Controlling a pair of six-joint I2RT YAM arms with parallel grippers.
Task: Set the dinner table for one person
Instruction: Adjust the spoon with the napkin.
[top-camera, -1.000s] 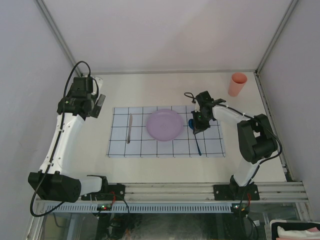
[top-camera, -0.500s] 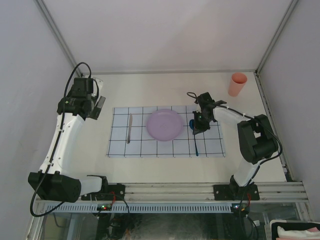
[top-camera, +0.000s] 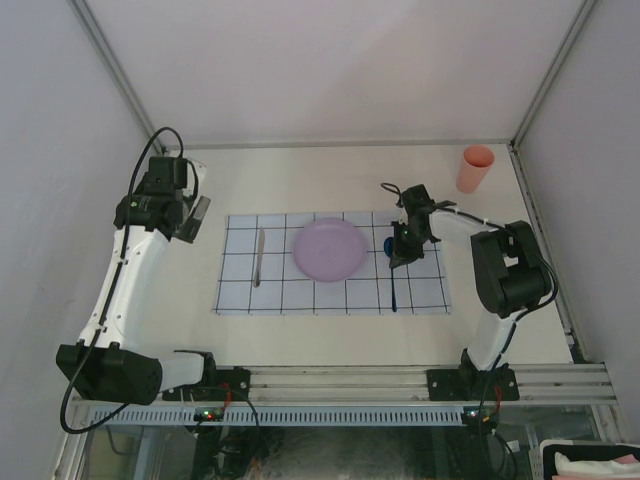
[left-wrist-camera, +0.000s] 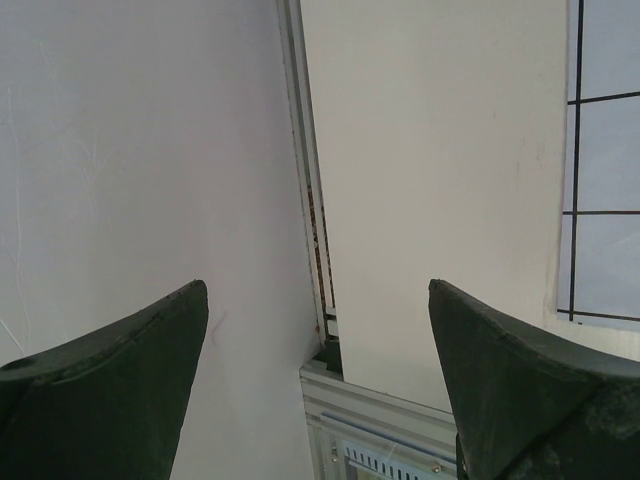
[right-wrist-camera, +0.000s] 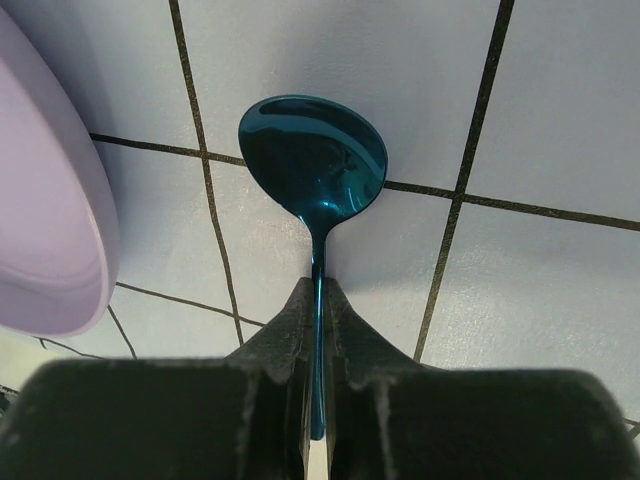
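The right gripper (right-wrist-camera: 316, 292) has swung the glossy blue metal spoon (right-wrist-camera: 313, 165) straighter on the grid-patterned pale cloth (top-camera: 240, 290). Leftmost, the left gripper (left-wrist-camera: 318, 300) hangs wide open over the off-white matte tabletop (top-camera: 300, 175) by its aluminium rail (left-wrist-camera: 305, 150). Rightward lie a slim silver utensil (top-camera: 258, 257), a round lilac plate (top-camera: 328, 250), then the spoon, clamped by its handle, with bare tabletop beyond.

Blue spoon (right-wrist-camera: 313, 165) between fingers (right-wrist-camera: 283, 335) (plate (right-wrist-camera: 50, 230) beside)

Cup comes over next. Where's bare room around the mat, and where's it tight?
Bare dinner table runs beyond the placemat, from left gripper to cup, and on its near side before the rail. Tight between plate and spoon, where the right gripper is shut on the handle.
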